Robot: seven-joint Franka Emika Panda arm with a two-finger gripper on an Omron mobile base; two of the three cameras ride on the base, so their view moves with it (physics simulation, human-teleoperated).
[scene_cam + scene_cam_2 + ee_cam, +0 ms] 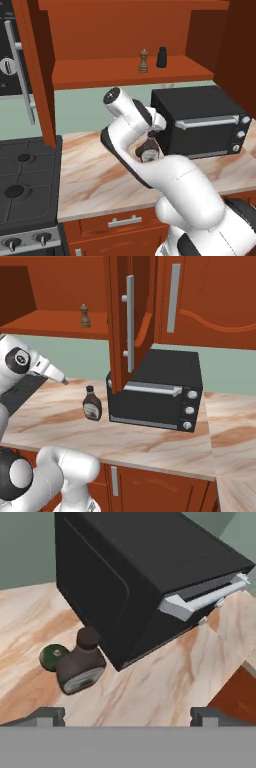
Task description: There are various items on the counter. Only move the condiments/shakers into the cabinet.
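A warm kitchen is spreading out here, with red-brown woodwork over a pale green wall and a pink-beige marble counter running between a black stove on the left and a black toaster oven on the right. On that counter the dark brown bottle is standing upright just beside the oven's left front corner, its pale label facing forward; in the hand view the bottle is sitting almost against the oven's side wall, and the small green ball is resting right at its other side, touching it or very nearly so. Up above, the cabinet is standing open, and on its flat shelf the tan wooden shaker and the black shaker are standing upright near each other; from the right side the wooden shaker is showing on the shelf next to the open cabinet door with its long silver handle. The white arm is bending over the counter in front of the bottle, and the gripper is hovering above the marble with its two dark fingertips spread wide apart, holding nothing, the bottle lying ahead of them and toward the left finger. Below the counter edge, a drawer front with a silver handle is showing.
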